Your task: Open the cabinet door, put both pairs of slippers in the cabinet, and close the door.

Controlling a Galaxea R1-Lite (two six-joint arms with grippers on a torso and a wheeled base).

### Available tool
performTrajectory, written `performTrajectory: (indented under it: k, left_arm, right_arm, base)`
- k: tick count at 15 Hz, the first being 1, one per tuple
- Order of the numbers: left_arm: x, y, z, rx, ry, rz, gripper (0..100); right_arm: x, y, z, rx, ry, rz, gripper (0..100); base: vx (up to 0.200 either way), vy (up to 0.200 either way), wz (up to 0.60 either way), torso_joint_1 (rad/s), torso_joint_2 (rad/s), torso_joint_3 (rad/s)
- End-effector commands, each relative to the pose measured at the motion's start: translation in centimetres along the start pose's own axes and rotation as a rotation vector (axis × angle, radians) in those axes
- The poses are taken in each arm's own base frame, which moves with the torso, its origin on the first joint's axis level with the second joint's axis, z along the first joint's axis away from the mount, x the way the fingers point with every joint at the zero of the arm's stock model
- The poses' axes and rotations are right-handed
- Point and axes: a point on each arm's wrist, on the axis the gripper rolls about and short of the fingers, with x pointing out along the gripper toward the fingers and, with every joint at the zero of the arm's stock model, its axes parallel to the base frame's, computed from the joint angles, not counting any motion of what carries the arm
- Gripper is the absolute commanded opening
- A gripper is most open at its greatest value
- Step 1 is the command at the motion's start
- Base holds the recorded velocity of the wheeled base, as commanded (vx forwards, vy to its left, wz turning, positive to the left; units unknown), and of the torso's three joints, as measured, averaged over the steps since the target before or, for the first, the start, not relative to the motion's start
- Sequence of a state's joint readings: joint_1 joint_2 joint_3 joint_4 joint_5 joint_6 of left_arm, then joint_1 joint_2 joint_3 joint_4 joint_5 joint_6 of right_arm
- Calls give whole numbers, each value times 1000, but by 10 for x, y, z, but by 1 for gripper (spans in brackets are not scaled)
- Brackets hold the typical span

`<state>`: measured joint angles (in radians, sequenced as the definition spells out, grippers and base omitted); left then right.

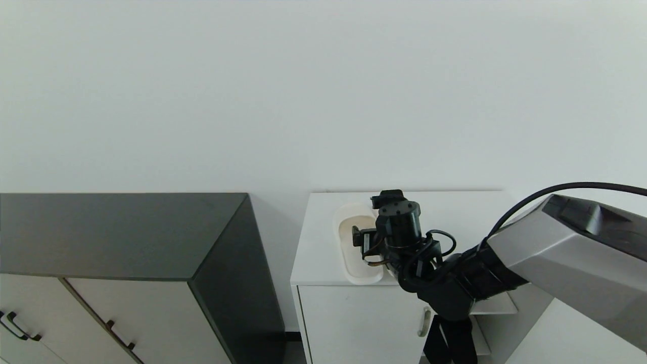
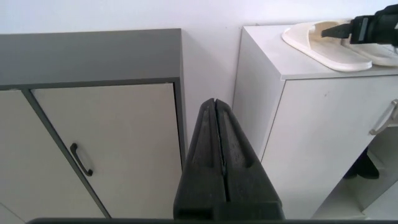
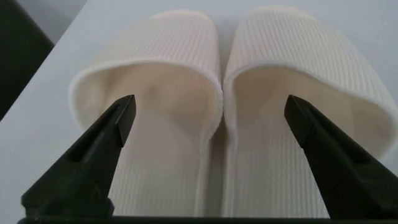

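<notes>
The right pincer hangs with its fingers spread wide just short of a pair of cream ribbed slippers. Each tip is lined up with one slipper's mouth, a stance that looks chosen so a single squeeze can catch the two inner walls, which touch, and lift the pair as one. The slippers lie side by side toward the left front of the top of the white cabinet, not inside it, so stowing this pair appears not yet done. Below them the cabinet's left door sits flush and closed, its pale handle at the right edge. Beyond the handle, shelves show, which suggests the right half stands open to receive the footwear. A dark shape low inside may be the other pair, though it is too small and shadowed to say. The left pincer, fingers pressed together and holding nothing, sits low before the gap between the cabinet and a grey-topped sideboard, seemingly parked out of the working arm's way. No brand, label or writing can be read on the slippers, on either piece of furniture or on the bare wall
</notes>
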<state>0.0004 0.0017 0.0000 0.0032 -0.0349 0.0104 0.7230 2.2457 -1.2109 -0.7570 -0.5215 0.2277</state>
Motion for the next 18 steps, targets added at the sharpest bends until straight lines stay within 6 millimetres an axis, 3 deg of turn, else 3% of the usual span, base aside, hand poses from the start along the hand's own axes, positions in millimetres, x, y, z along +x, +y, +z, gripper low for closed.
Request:
performTrajectory:
  k: [1, 10, 11, 15, 18]
  left_arm:
    - [0, 0, 0, 0, 0, -1, 0]
    - [0, 0, 0, 0, 0, 1, 0]
    - [0, 0, 0, -1, 0, -1, 0]
    - [0, 0, 0, -1, 1, -1, 0]
    - [0, 0, 0, -1, 1, -1, 0]
  right_arm:
    - [15, -3, -10, -7, 4, -18, 100]
    - [42, 1, -7, -42, -45, -33, 100]
    - [43, 1, -7, -51, -49, -34, 0]
    - [42, 2, -3, -56, -57, -34, 0]
    - [26, 10, 10, -49, -79, -6, 0]
  base:
    - [0, 0, 0, 0, 0, 0]
    - [0, 0, 0, 0, 0, 0]
    - [0, 0, 0, 0, 0, 0]
    - [0, 0, 0, 0, 0, 0]
    - [0, 0, 0, 0, 0, 0]
